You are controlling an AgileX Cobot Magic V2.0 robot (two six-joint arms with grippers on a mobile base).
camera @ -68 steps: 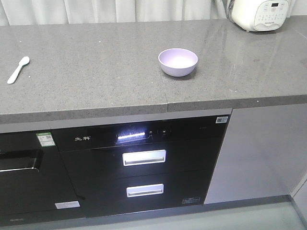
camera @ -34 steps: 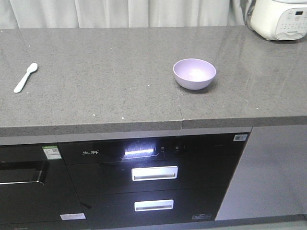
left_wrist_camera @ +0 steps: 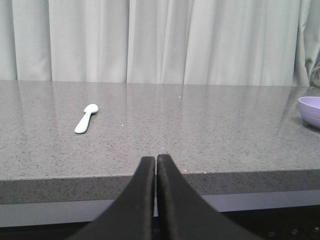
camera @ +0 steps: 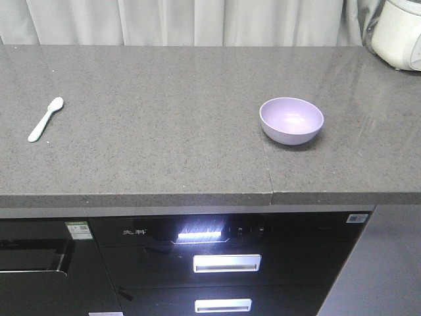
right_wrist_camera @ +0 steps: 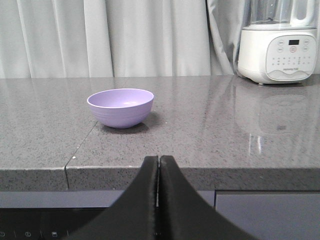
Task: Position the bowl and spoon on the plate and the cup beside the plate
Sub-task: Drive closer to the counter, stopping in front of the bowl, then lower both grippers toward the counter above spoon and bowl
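Newbie: so where's everything sitting?

Regular: the bowl [camera: 291, 120] is upright on the grey stone countertop [camera: 164, 145], right of the middle, right next to the seam in the slab. The spoon [camera: 45, 119] is way over on the left side, lying flat with its scoop end pointing back toward the curtain [camera: 197, 23]. The two are well apart.

Newbie: and the arms?

Regular: both sit off the front edge of the counter, touching nothing. The left gripper [left_wrist_camera: 153, 159] has its jaws pressed together with barely a slit between them, and the spoon is ahead and to its left. The right gripper [right_wrist_camera: 158, 159] is the same deal, jaws closed up with nothing in them, and the bowl is ahead and a bit left of it. A white appliance [right_wrist_camera: 277, 45] with a button panel stands at the back on the far right. A lit strip [camera: 199, 234] glows on the black unit under the counter.
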